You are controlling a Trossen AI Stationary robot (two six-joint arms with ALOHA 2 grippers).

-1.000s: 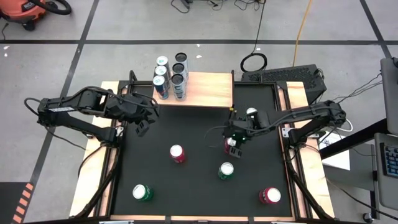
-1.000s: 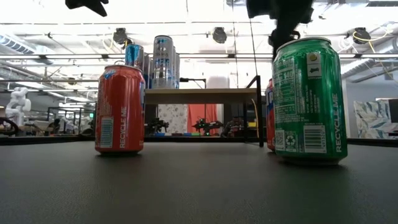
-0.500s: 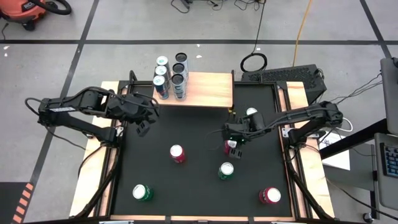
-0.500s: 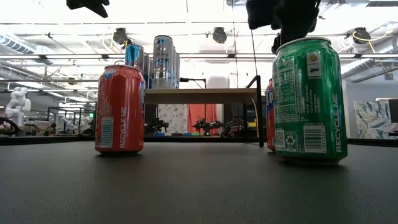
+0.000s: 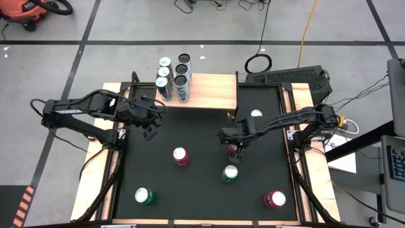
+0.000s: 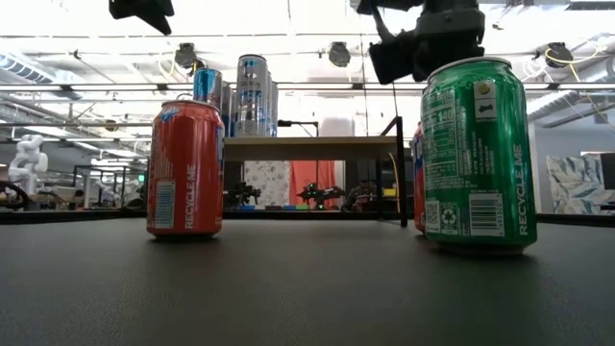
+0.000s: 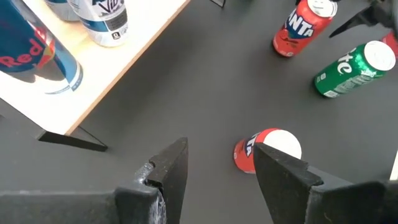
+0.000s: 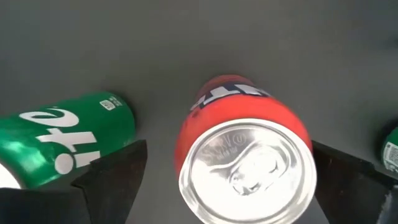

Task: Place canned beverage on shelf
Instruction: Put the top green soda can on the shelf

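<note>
The light-wood shelf [image 5: 213, 90] stands at the table's far edge on thin black legs, with several tall cans [image 5: 174, 77] upright on its left part. A red can [image 8: 245, 146] stands upright on the black table, right of centre. My right gripper [image 8: 249, 183] hangs open just above it, pointing down, one finger on either side of the silver top, touching nothing. In the high view this gripper [image 5: 233, 149] covers most of that can. My left gripper [image 5: 150, 131] hovers open above the table near the shelf's left end, holding nothing.
Other cans stand upright on the table: a red one [image 5: 180, 156] at the centre, a green one [image 5: 230, 173] just nearer than my right gripper, a green one [image 5: 145, 196] at the near left, and a red one [image 5: 274, 199] at the near right. The shelf's right part is bare wood.
My right gripper has come down toward the red can and tipped steeper, so that its fingers now point almost straight down over the can's top. The cans have not moved.
</note>
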